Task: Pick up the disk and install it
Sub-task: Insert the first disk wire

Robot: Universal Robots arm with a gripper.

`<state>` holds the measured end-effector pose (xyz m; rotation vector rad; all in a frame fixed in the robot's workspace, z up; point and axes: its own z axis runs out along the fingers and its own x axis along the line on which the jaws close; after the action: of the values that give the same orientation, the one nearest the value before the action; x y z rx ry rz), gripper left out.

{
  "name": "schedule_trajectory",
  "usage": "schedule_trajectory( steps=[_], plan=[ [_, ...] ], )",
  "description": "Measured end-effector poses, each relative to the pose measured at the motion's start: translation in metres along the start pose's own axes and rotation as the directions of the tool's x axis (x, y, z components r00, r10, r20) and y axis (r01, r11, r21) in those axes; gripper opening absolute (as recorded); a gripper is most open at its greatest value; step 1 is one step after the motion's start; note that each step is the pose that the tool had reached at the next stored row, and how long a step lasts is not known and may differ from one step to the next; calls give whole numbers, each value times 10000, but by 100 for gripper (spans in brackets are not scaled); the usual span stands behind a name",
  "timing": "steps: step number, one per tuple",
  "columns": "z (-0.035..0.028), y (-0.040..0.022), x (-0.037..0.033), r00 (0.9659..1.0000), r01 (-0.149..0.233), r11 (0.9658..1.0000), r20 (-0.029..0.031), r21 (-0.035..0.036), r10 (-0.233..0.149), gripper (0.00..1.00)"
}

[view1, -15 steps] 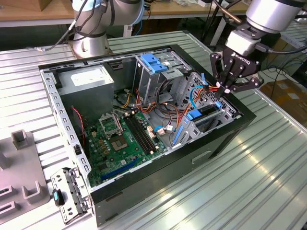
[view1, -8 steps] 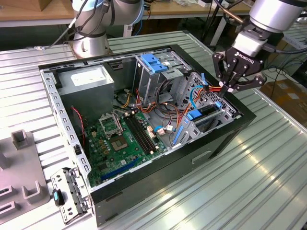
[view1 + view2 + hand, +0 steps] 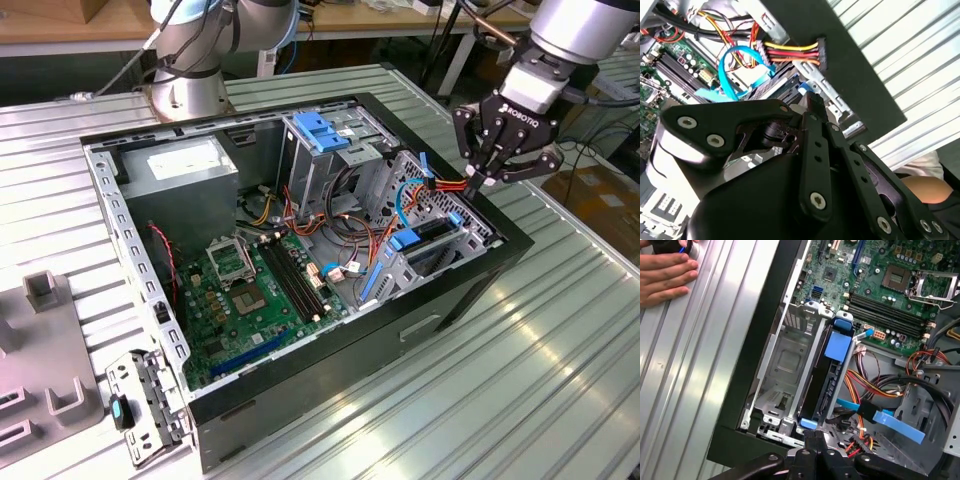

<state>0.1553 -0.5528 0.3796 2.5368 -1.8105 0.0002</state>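
The disk [image 3: 821, 386] stands on edge in the drive bay [image 3: 782, 362] at the corner of the open computer case [image 3: 300, 385], toward the exterior view's right, in the middle-right of that frame; it sits down between the bay's metal walls, so I would judge it seated or very nearly so.

In the first wrist view it shows as a narrow dark side with a row of small slots; there is a blue plastic rail end near the hand and a broad blue pull tab [image 3: 838, 346] at the far end, toward the motherboard [image 3: 870, 285]; its label is hidden from here.

The hand [image 3: 478, 182] hangs over the case rim in the upper right of the exterior view, above the ribbed metal surface [image 3: 520, 380]; its fingertips are drawn together to a point in the area of the disk's near end; they do not pinch the rail, but whether they press on it I cannot tell.

I would expect the disk to be a stiff, dense block that will not flex; its smooth faces look slippery, and it would take knocks badly. The blue rails along the long sides, or the tab, look like the safest places to take hold, keeping off the connector end.

The red, yellow and orange power leads [image 3: 790, 52] and a light-blue data cable [image 3: 735, 70] lie close beside the bay and could snag.
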Motion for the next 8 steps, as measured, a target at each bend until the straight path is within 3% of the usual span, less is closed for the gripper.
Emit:
schedule_trajectory(
  steps=[3,8],
  plan=[
    [-2,-120,-12,10000,73,10000,-1,0,-73,11],
    [-4,-197,-24,9998,180,9998,-6,1,-180,24]
  ],
)
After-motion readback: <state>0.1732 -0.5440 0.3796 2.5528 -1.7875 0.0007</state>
